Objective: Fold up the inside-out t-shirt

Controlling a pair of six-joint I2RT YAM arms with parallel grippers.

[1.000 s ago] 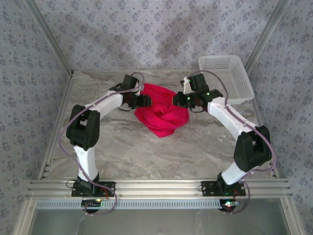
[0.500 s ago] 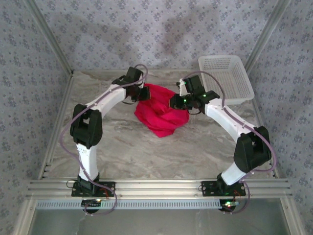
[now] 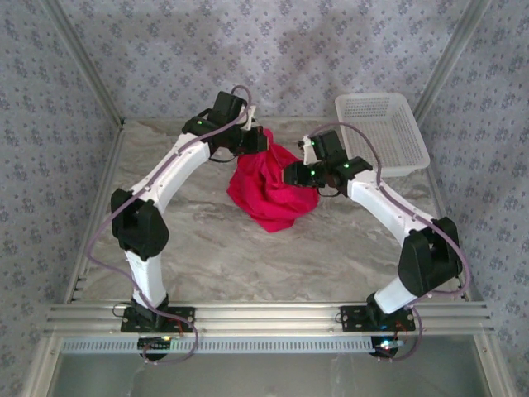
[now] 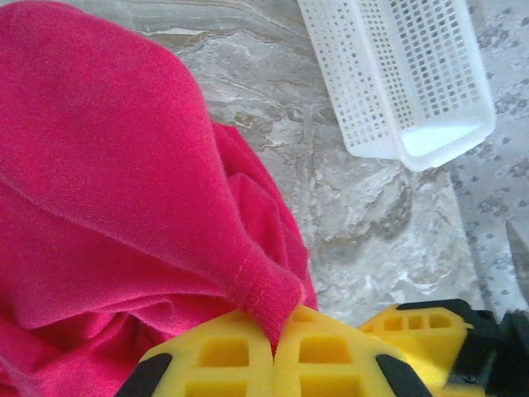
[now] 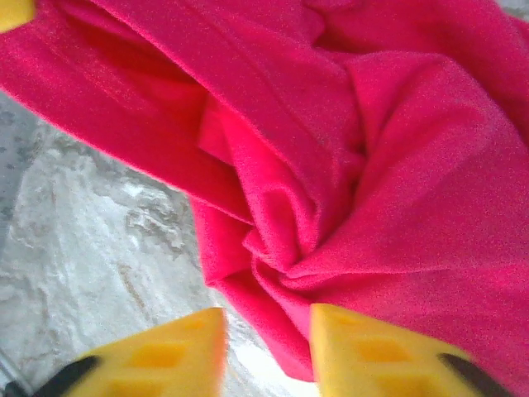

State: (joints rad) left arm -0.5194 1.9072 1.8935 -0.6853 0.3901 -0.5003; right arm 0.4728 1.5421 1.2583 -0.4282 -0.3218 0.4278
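My left claw [image 4: 274,337] has snapped together on a hemmed edge of the shirt [image 4: 107,182] and pulled toward the far side, drawing that corner up into a peak. My right claw [image 5: 267,329] has just let go: its pads now stand apart, with a twisted fold of cloth lying loose just ahead of them. The shirt sits as a crumpled heap toward the far middle of the table [image 3: 248,256], left of the basket [image 3: 384,132]. I read this as a regrasp to spread it out; the folding itself hasn't begun.
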